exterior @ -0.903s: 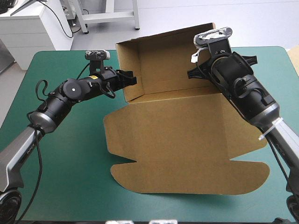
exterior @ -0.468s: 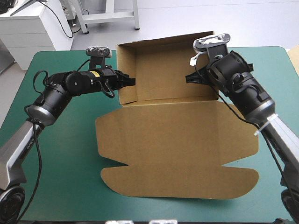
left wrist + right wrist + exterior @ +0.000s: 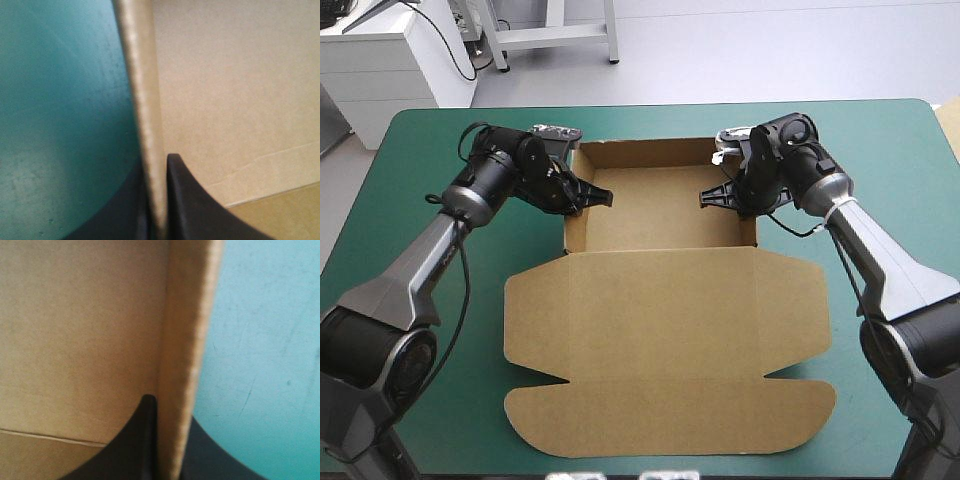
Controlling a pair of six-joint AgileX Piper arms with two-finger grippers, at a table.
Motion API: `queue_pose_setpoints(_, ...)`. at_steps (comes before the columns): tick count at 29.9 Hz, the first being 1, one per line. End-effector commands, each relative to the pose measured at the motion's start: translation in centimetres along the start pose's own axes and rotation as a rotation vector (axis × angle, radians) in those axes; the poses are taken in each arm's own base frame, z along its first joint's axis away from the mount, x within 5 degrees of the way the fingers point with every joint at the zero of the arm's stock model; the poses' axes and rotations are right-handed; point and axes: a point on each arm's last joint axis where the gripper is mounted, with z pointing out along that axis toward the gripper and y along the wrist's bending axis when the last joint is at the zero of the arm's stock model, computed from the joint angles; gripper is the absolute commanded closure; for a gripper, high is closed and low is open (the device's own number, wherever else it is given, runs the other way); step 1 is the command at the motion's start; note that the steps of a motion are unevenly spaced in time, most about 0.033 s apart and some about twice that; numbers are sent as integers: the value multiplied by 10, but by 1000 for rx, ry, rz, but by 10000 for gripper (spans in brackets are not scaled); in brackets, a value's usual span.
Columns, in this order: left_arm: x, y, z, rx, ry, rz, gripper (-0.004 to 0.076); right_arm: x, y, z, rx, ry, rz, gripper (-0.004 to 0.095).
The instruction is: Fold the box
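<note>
The brown box (image 3: pixel 660 215) stands as an open tray on the far half of the teal-green table, its lid (image 3: pixel 665 355) lying flat toward the near edge. My left gripper (image 3: pixel 582 192) is shut on the tray's left wall (image 3: pixel 142 100), one black finger inside and one outside. My right gripper (image 3: pixel 728 193) is shut on the right wall (image 3: pixel 182 355) in the same way. Both walls stand upright between the fingers in the wrist views, with the tray's floor (image 3: pixel 235 90) beyond.
Bare teal-green cover (image 3: pixel 440 370) lies to the left and right of the flat lid. The lid's rounded front flap reaches close to the table's near edge. A sliver of more board (image 3: pixel 950 120) shows at the table's right edge.
The tray was tilted up on its back earlier and has come down flat onto the table. Both grippers went down with it, holding the side walls, and the lid slid nearer.
</note>
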Motion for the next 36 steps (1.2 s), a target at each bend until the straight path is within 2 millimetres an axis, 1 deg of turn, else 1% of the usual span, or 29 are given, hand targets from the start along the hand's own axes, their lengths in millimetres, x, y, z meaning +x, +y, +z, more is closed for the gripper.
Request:
queue_pose_setpoints(1, -5, -2, -5, -9, -15, 19, 731, -2, -6, -11, 19, -15, -64, 924)
queue_pose_setpoints(4, -5, 0, 16, -18, 41, -16, 731, -4, -5, 2, 21, 15, -75, 924)
queue_pose_setpoints(6, -4, 0, 25, -18, 65, -19, 731, -4, -4, 7, 23, 25, -80, 924)
queue_pose_setpoints(9, -3, 1, 31, -22, 89, -20, 731, -4, -4, 9, 24, 30, -80, 923)
queue_pose_setpoints(13, -2, 1, 31, -27, 96, -16, 731, -4, -3, 9, 8, 33, -123, 908)
queue_pose_setpoints(16, -2, 1, 31, -28, 104, -16, 724, -3, 0, 9, -25, 39, -130, 807)
queue_pose_setpoints(18, -1, 1, 31, -29, 108, -14, 706, -3, 0, 9, -25, 39, -130, 679)
queue_pose_setpoints(19, -1, 1, 31, -29, 113, -14, 685, -3, 0, 9, -25, 39, -130, 617)
queue_pose_setpoints(21, -1, 1, 29, -30, 120, -13, 613, -3, 0, 8, -25, 37, -128, 454)
queue_pose_setpoints(23, -3, 1, 26, -35, 110, -10, 533, -3, 0, 8, -25, 37, -119, 311)
queue_pose_setpoints(25, -6, 1, 21, -45, 106, -3, 477, -3, 0, 8, -25, 37, -109, 217)
queue_pose_setpoints(27, -8, 1, 17, -49, 102, 0, 470, -4, 0, 8, -25, 36, -95, 178)
queue_pose_setpoints(30, -14, -1, 7, -44, 71, 1, 470, -5, -2, 6, -3, 24, -84, 176)
queue_pose_setpoints(32, -20, -2, -3, -41, 42, 4, 463, -9, -3, 1, 17, -2, -84, 176)
queue_pose_setpoints(36, -30, -2, -24, -64, -12, 18, 408, -23, -5, -22, 41, -100, -80, 175)
